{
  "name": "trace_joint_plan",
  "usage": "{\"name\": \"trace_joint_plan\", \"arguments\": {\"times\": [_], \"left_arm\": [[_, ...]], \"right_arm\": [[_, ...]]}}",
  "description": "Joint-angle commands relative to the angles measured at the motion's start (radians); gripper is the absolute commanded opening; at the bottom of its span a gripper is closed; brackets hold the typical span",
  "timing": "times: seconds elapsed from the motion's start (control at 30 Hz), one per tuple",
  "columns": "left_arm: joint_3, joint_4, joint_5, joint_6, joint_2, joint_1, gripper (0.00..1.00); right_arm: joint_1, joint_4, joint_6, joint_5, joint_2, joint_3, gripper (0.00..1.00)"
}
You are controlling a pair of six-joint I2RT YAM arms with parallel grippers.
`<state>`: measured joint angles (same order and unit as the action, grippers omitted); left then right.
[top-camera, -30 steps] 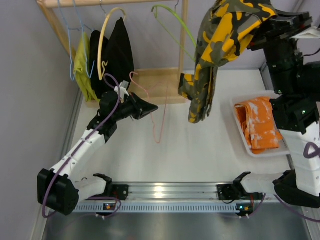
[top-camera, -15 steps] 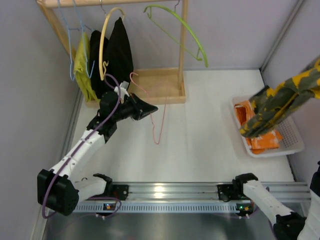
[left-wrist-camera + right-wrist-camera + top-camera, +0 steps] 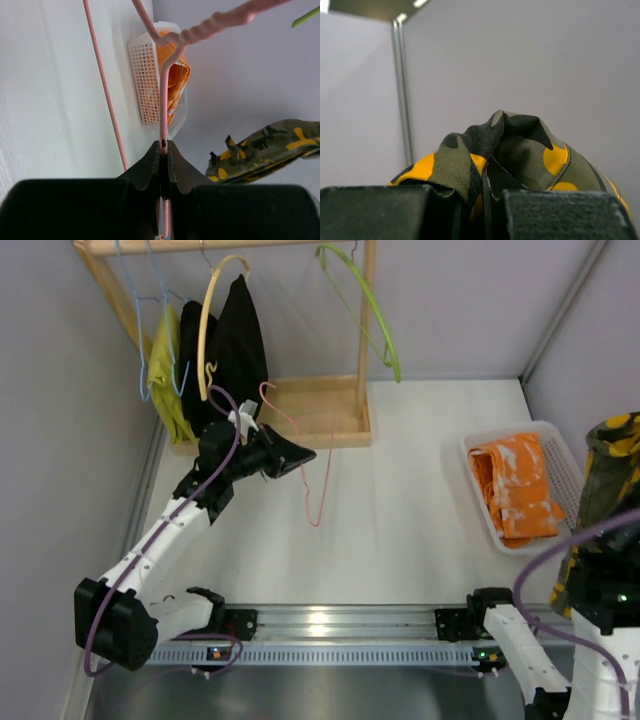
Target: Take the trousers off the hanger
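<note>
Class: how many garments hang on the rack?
2: a yellow-green garment at the rack's left end, and a black garment just right of it. Others may hide behind.

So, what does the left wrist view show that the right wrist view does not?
Only the left wrist view: the left pincer shut on the pink hanger, and the white basket with an orange cloth. Only the right wrist view: the right pincer shut on a fold of the trousers. Both: the trousers.

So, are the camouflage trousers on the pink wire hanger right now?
No, the pink wire hanger is bare, and the camouflage trousers hang clear of it, off to one side.
</note>
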<state>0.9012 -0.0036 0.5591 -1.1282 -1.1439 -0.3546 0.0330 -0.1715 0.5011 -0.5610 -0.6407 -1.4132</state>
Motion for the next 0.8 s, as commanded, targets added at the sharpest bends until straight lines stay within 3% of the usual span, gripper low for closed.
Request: {"name": "trace_joint_plan", "arguments": {"times": [0.0, 0.33, 0.77], "left_arm": [[0.016, 0.053, -0.002, -0.010, 0.010, 0.000, 0.00], [0.011, 0.074, 0.007, -0.028, 0.015, 0.002, 0.00], [0.015, 0.076, 0.012, -0.030, 0.009, 0.002, 0.00]], "right_arm": [[-0.018, -0.247, 0.175, 0.029, 0.015, 0.135, 0.00], [-0.056, -0.437, 0.287, 0.052, -0.094, 0.212, 0.00], [-0.058, -0.467, 0.333, 0.078, -0.174, 0.148, 0.00]]}}
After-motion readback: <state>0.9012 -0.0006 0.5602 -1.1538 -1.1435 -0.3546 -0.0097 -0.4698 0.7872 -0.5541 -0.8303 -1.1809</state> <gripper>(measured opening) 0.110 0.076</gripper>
